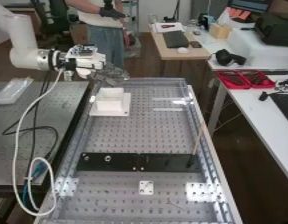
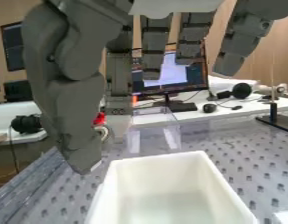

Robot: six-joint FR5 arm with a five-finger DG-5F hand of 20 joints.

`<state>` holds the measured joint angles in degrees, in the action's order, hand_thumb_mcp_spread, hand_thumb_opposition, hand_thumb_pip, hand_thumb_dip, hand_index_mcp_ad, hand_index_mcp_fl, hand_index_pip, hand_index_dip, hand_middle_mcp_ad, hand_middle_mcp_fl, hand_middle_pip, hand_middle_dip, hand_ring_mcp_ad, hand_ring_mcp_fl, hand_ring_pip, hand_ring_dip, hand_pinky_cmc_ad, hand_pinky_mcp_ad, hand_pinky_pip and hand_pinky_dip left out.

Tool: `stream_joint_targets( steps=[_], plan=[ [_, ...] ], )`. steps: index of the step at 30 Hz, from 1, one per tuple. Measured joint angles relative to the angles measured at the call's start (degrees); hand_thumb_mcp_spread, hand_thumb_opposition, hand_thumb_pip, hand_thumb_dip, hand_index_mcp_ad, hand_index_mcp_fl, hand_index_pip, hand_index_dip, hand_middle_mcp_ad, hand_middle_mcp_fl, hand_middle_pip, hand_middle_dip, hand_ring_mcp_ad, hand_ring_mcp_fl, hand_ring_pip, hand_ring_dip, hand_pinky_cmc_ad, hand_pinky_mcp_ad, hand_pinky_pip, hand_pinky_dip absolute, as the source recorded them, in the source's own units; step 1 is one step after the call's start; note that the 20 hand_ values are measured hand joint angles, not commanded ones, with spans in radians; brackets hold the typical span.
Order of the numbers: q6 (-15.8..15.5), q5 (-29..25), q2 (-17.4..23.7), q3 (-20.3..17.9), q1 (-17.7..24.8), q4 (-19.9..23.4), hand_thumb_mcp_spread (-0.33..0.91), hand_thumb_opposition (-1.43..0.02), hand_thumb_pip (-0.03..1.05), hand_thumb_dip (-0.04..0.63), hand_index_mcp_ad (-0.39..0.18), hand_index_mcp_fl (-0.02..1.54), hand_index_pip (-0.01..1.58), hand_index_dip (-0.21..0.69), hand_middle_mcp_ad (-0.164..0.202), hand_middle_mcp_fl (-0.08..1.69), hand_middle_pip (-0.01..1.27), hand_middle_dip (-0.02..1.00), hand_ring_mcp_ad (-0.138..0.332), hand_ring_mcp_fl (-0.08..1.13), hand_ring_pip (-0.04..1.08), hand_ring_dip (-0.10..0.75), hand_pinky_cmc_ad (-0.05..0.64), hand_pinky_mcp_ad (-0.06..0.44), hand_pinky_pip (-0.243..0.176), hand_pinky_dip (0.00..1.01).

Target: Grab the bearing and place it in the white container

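Bearing [image 2: 103, 132] is pinched between thumb and finger of the curled robot hand [image 1: 111, 75], raised near the white container. The perforated bench top [image 1: 125, 135] is shown beneath. Across it a black plate [image 1: 161, 163] is laid, with a slender rod [image 1: 197, 142] mounted near one end. The open-topped white container [image 2: 161, 172] is set upright at the bench's far end.

1. In the high view, at the bench's [image 1: 128, 135] far left, on a base [image 1: 124, 111], container [image 1: 111, 104];
2. nearer, crosswise, plate [image 1: 128, 161]; upright at its right end, rod [image 1: 197, 140];
3. before that, near mid-width, bracket [image 1: 146, 187];
4. left of bench, side table [image 1: 58, 102], with bag [image 1: 13, 91] on it;
5. right, desk [image 1: 261, 112], with bins [image 1: 234, 79] on it, headphones [image 1: 228, 58] behind them;
6. behind bench, far table [image 1: 176, 53].
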<state>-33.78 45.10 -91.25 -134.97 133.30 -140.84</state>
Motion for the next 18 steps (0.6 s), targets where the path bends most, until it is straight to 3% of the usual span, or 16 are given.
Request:
stream_joint_targets(
  steps=[3,9,18],
  plan=[
    [1.3,-0.8,-1.5,-0.2,-0.9,1.0,0.53,-0.93,0.41,0.25,-0.115,0.48,1.34,0.202,0.024,0.17,0.15,0.22,0.103,0.01,0.11,0.101,0.346,0.279,0.003,0.18],
    [0.9,-2.5,-2.3,-0.4,-2.0,3.3,0.53,-0.93,0.41,0.25,-0.115,0.48,1.34,0.202,0.026,0.17,0.15,0.22,0.101,0.01,0.11,0.101,0.346,0.279,0.003,0.18],
    [2.0,-2.6,-3.8,-0.1,-2.9,2.6,0.53,-0.93,0.41,0.25,-0.115,0.48,1.34,0.202,0.026,0.17,0.15,0.22,0.101,0.01,0.11,0.101,0.346,0.279,0.003,0.18]
  ],
)
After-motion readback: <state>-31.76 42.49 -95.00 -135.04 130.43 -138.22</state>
